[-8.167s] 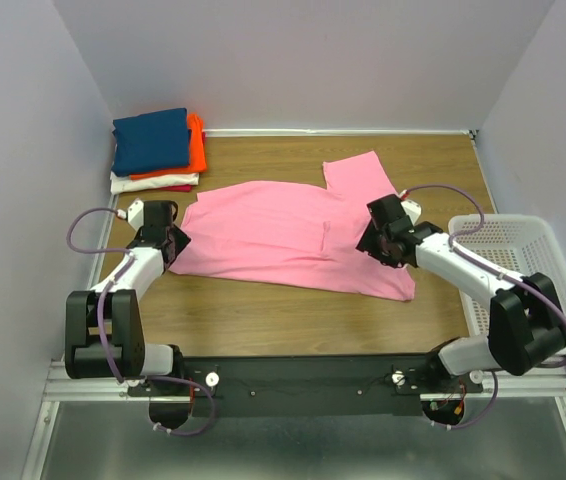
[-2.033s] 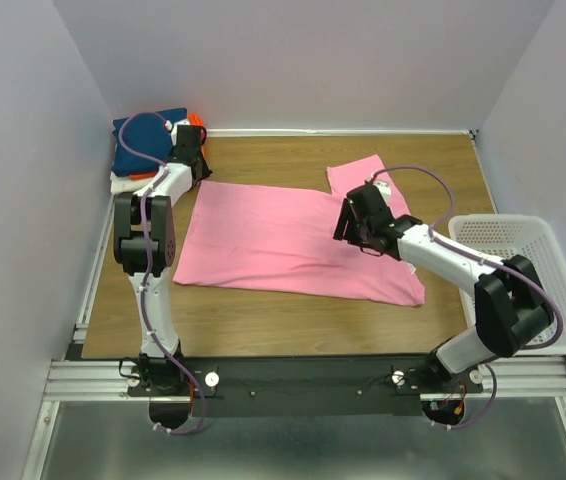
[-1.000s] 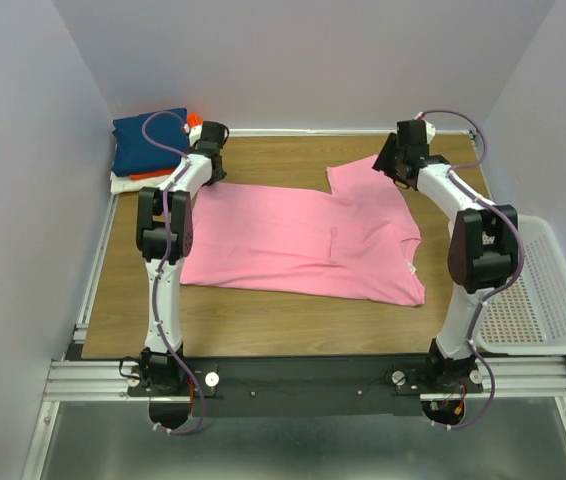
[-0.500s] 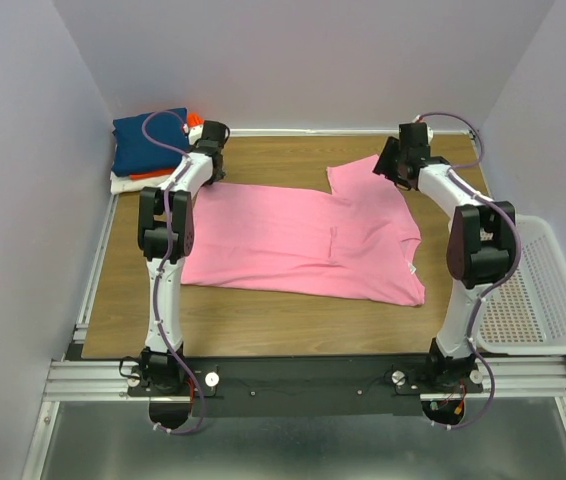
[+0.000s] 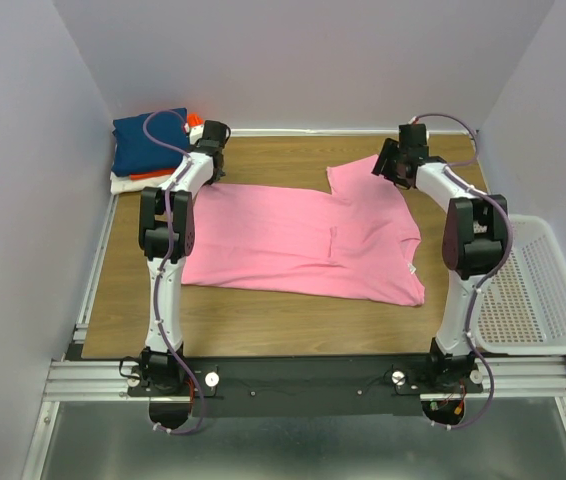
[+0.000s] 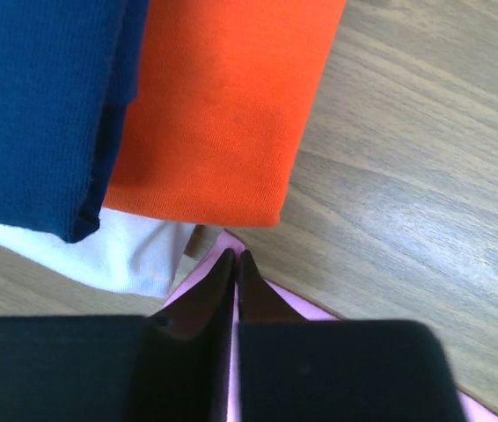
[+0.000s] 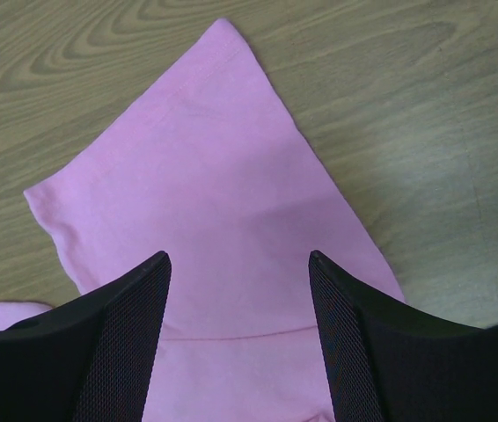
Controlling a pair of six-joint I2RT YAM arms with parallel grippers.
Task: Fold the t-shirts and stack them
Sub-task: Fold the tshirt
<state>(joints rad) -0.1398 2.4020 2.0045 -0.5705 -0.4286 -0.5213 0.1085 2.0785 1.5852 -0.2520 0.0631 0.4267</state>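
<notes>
Jaws together on a corner of the pink t-shirt (image 5: 293, 235), the left gripper (image 6: 230, 257) may hold too little cloth and slip, while the right gripper (image 7: 236, 260) has its jaws apart.

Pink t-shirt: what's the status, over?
Left fingers shut on pink t-shirt, far-left corner. Right fingers open over its sleeve. Shirt flat, unfolded. Folded stack close beside left fingers.

Wooden table (image 5: 263, 320), brown grain. Pink t-shirt (image 5: 283, 235) spread flat across the centre, one sleeve pointing to 1 o'clock. Stack of folded shirts (image 5: 153, 150) at 10 o'clock: navy on top, then orange, white, red. White mesh basket (image 5: 533, 300) at the 4 o'clock edge.
</notes>
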